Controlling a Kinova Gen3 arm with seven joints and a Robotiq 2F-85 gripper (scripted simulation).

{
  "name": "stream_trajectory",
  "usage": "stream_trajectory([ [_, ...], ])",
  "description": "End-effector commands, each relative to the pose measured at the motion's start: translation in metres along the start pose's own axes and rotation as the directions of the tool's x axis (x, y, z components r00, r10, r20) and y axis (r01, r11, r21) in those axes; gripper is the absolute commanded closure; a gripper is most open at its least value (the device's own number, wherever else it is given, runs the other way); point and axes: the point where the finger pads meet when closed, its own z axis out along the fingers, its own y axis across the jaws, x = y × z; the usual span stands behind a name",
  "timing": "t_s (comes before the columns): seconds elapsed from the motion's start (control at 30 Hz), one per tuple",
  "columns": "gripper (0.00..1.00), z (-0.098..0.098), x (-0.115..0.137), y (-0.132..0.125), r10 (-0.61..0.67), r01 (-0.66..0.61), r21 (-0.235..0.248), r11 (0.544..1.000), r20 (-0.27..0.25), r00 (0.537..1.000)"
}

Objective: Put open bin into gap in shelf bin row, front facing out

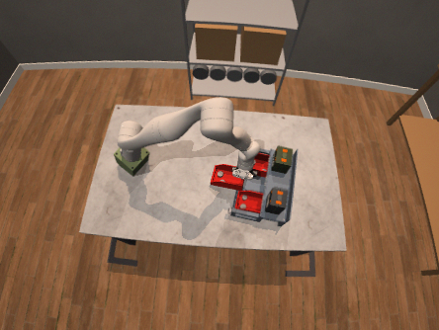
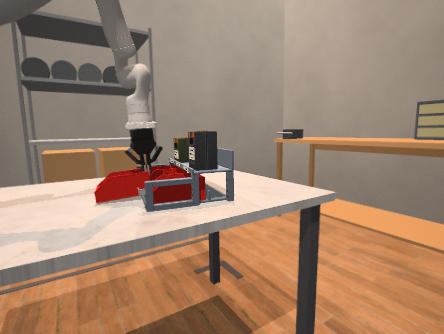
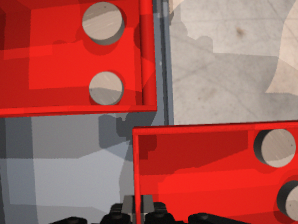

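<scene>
The tool (image 1: 243, 174) (image 2: 146, 171) (image 3: 137, 204) points down at the front of the shelf (image 1: 277, 181) (image 2: 230, 186) (image 3: 60, 180), pinching the upright end wall of the loose red bin (image 1: 225, 180) (image 2: 117, 187) (image 3: 200, 165) between its fingers. That end is the one nearest the shelf; the rest of the bin reaches out from the tool, over the tabletop (image 1: 168, 198) (image 2: 270, 188) (image 3: 225, 75), with its low front facing away from the shelf. The bin lines up with the gap in the shelf's row but is mostly outside it. Round parts (image 3: 278, 148) lie inside. On either side of the shelf's gap sit two red bins, the near one (image 1: 249, 202) (image 2: 172, 192) (image 3: 55, 70) with two round parts visible. A green box (image 1: 282, 160) (image 2: 181, 149) and a dark box (image 1: 277, 200) (image 2: 203, 150) stand on the shelf's upper board. Whether the loose bin touches the shelf's front lip, I cannot tell.
</scene>
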Motion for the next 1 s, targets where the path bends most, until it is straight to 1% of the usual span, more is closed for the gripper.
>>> stream_trajectory([
  [0.0,0.90,-0.0023,-0.0021,-0.0015,-0.006,0.006,0.010,1.000,0.002,1.000],
  [0.23,0.90,-0.0012,-0.0011,-0.0006,-0.004,0.004,0.009,1.000,0.000,1.000],
  [0.37,0.90,-0.0022,-0.0021,-0.0007,-0.008,0.008,0.033,0.999,0.002,1.000],
  [0.8,0.90,-0.0015,-0.0010,0.0002,-0.004,0.004,0.029,1.000,0.000,1.000],
  [0.97,0.90,-0.0020,-0.0021,0.0001,-0.008,0.008,0.036,0.999,0.002,1.000],
])
